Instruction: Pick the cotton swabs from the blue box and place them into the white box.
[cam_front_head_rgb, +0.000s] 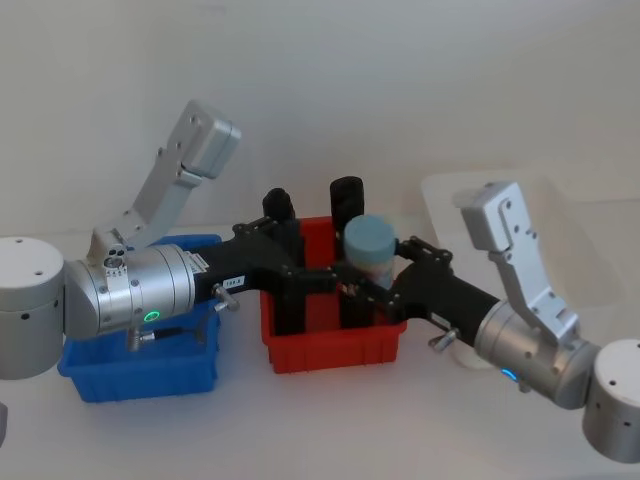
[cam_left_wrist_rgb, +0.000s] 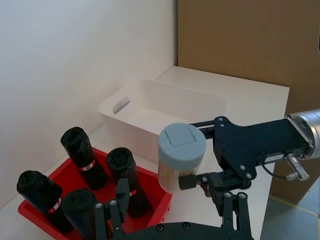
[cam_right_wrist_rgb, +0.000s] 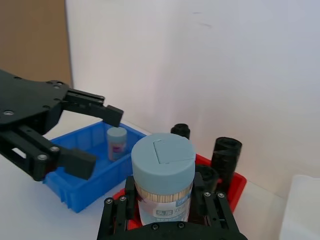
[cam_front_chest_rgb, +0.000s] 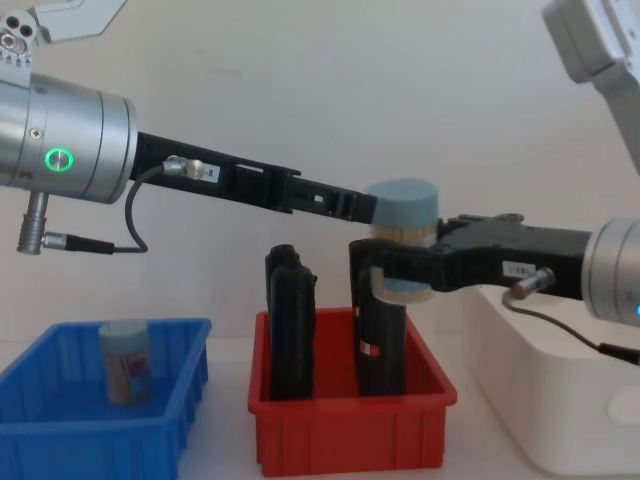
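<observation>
Jaws: right gripper (cam_right_wrist_rgb: 164, 196) clamps cotton swabs (cam_right_wrist_rgb: 162, 165) (left gripper (cam_right_wrist_rgb: 98, 140) spread wide).

The left arm (cam_front_head_rgb: 135, 290) and right arm (cam_front_head_rgb: 530, 350) end in brushed-silver cylinders joined to pale grey angular links. A green ring light (cam_front_chest_rgb: 58, 159) glows on the left cylinder, where a thin black cable (cam_front_chest_rgb: 140, 225) runs to a metal plug (cam_front_chest_rgb: 40, 240). The left end effector (cam_right_wrist_rgb: 100, 140) and right end effector (cam_front_chest_rgb: 388, 272) are matte black linkages with silver screws and small white labels.

You're looking at two cotton swab jars (cam_right_wrist_rgb: 162, 172), four tall black rolls (cam_left_wrist_rgb: 80, 150), a single blue box (cam_front_head_rgb: 140, 385), a single red bin (cam_front_head_rgb: 335, 350) and a single white box (cam_left_wrist_rgb: 150, 107)
</observation>
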